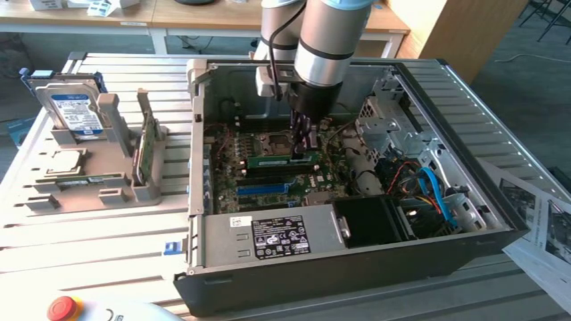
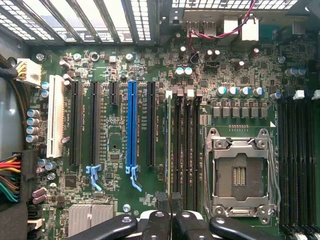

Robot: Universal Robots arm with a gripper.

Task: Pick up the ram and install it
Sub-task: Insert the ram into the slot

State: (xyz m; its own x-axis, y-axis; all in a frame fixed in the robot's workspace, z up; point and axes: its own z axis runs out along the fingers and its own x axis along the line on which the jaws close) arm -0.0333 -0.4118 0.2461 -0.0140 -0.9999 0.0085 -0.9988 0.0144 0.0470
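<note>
Ram (image 1: 270,160) sat edge-on under the gripper (image 1: 303,151), jaws pinched together on it, over the slots (image 2: 185,150) beside the socket (image 2: 239,175) at the motherboard's (image 2: 114,145) middle. We judged that it needed squaring to one slot and even, straight pressure.

Bright, even daylight; soft shadows

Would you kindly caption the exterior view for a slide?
Robot fingers shut on thin green ram stick over green motherboard inside open black computer case.
</note>
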